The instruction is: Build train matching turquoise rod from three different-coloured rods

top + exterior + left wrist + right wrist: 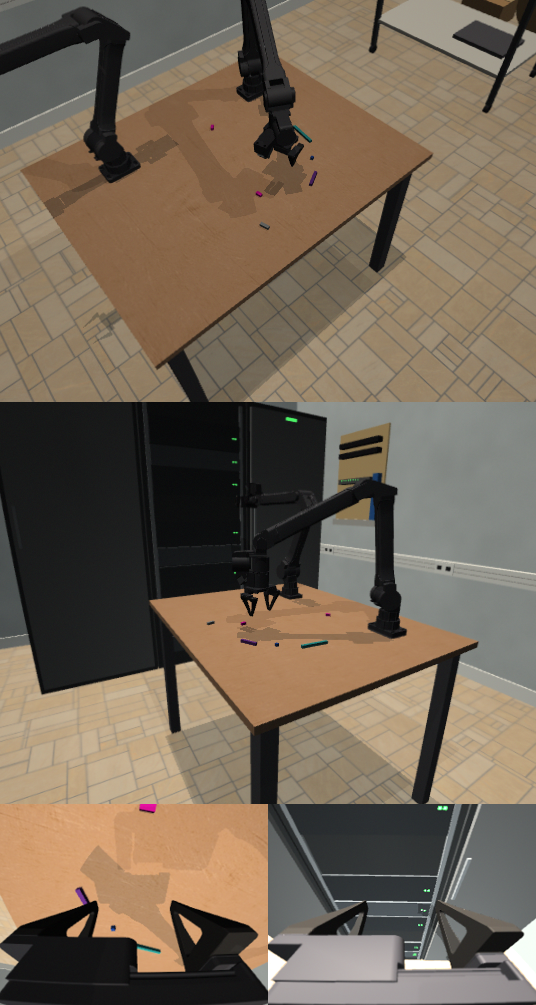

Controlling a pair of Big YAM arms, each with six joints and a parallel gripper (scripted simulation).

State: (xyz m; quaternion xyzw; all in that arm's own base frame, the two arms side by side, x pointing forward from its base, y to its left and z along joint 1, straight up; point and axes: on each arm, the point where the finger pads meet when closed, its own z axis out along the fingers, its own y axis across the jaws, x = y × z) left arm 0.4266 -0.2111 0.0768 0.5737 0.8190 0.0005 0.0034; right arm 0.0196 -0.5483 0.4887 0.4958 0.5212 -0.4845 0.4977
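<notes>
The turquoise rod [302, 134] [314, 644] [148, 948] lies flat. Near it lie the blue rod [312, 157] [276, 644] [113, 928] and the purple rod [313, 178] [249, 642] [82, 895], apart from each other. One magenta rod [259, 194] [243, 623] [147, 808] and the grey rod [264, 226] [210, 622] lie separately. A second magenta rod [212, 127] [328, 614] lies farther back toward the wall. My left gripper [260, 612] [134, 904] is open and empty above the table, among the rods. My right gripper [401, 904] is open and empty, facing the dark cabinets.
The left arm's base [251, 91] [387, 628] and the right arm's base [120, 167] [291, 593] stand on the wooden table [165, 300] [350, 682] along its wall side. The grey rod lies nearest the table's long open edge. Arm shadows cross the table's middle.
</notes>
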